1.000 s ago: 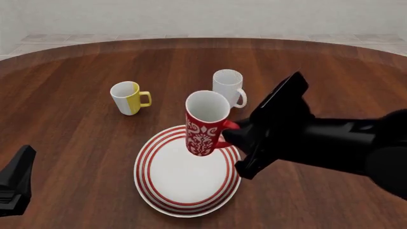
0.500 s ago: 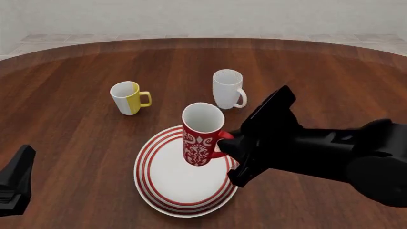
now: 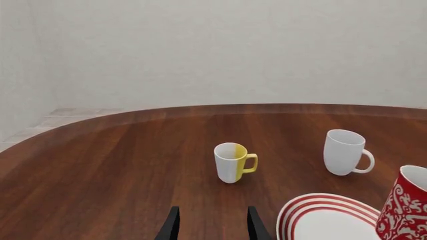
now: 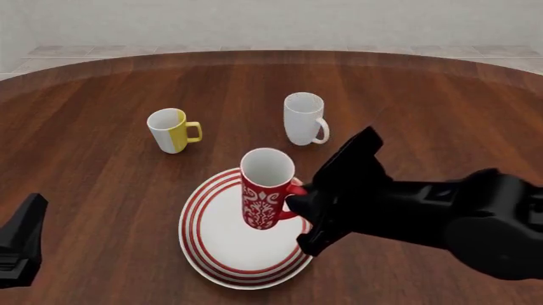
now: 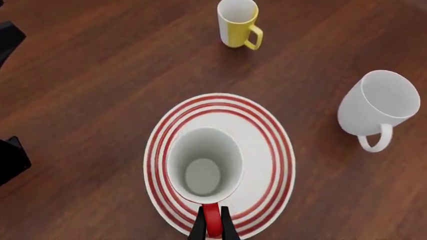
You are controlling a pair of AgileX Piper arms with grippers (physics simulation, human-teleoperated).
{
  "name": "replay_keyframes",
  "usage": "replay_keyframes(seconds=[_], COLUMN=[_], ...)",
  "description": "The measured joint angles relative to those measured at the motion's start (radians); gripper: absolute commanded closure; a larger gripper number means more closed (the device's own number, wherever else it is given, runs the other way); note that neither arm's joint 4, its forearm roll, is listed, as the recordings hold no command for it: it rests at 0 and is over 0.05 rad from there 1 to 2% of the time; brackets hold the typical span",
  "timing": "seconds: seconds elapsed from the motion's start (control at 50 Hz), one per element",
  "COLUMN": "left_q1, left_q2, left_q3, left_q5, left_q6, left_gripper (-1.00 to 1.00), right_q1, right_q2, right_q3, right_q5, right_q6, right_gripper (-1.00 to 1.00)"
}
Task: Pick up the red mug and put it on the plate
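Right jaws clamped on red mug handle, over plate, left jaws parted

Red mug (white ornamental pattern), red-ringed white plate, dark wooden table

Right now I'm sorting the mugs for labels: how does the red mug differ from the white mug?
The red mug is patterned red outside with a white inside; the white mug is plain white all over. The red mug is over the plate, its handle pinched by the right gripper; the white mug stands free on the table. Both are upright with one handle.
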Motion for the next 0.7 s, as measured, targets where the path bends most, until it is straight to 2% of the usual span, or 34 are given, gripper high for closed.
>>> replay_keyframes(seconds=[0.7], left_q1=[0.001], left_q2=[0.000], left_q3=[-0.002], left_q5=[0.001], left_q6=[0.000], left_gripper=[-1.00], right_q1=[0.005], right_q2=[0.069], right_q3=[0.007], right_q5=[-0.047], right_q6=[0.010], right_gripper=[1.00])
